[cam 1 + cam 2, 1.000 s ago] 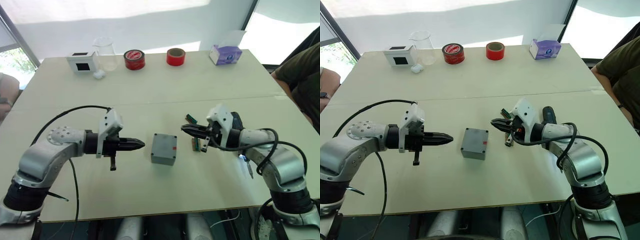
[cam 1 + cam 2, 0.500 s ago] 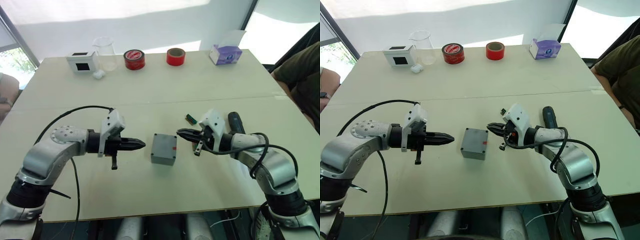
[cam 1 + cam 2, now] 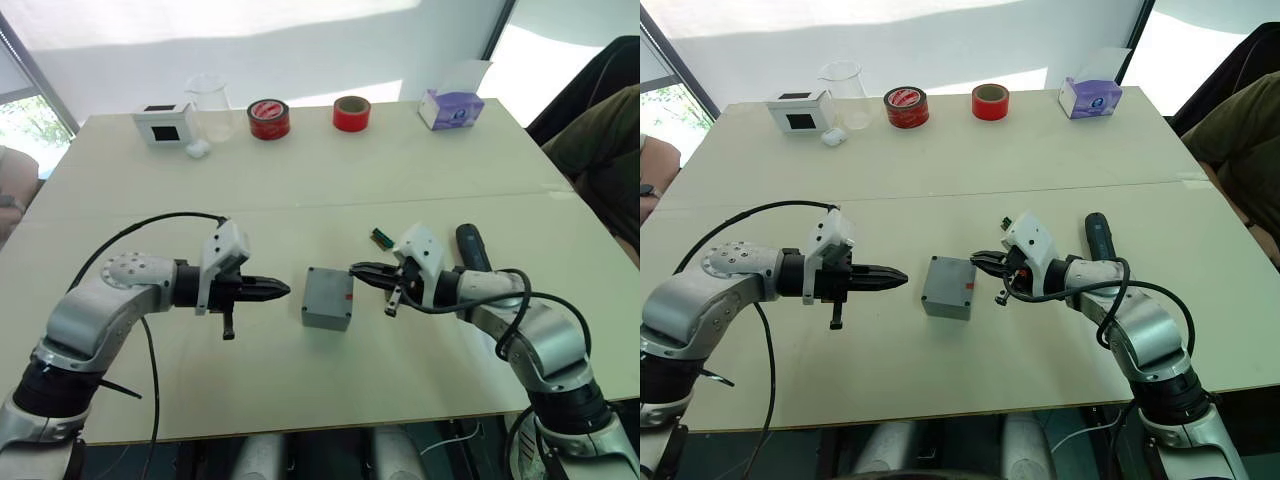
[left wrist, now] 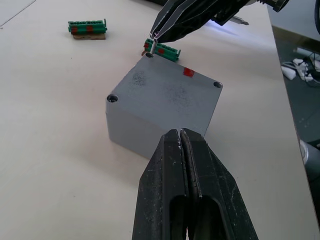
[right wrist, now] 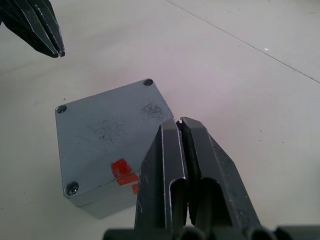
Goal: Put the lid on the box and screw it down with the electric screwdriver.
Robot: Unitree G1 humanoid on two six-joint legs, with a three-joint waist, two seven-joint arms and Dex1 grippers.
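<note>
The right end effector [image 3: 978,260], fingers pinched together on a small screw, is closing in on the box [image 3: 949,287], lid [image 5: 105,135] already seated, mid-surface; the left end effector [image 3: 902,277], also closed, is hovering opposite. Screwdriver [image 3: 1100,235] untouched.

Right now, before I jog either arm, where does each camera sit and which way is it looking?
Left eye: on the head, looking down and forward over the table; both arms show, left claw and right claw flanking the grey box.
Right eye: beside it, same scene.
Left wrist: on the left arm, looking along its shut fingers at the box, right claw beyond.
Right wrist: on the right arm, looking along its shut fingers down on the box.
Shared: the box, in all four.
</note>
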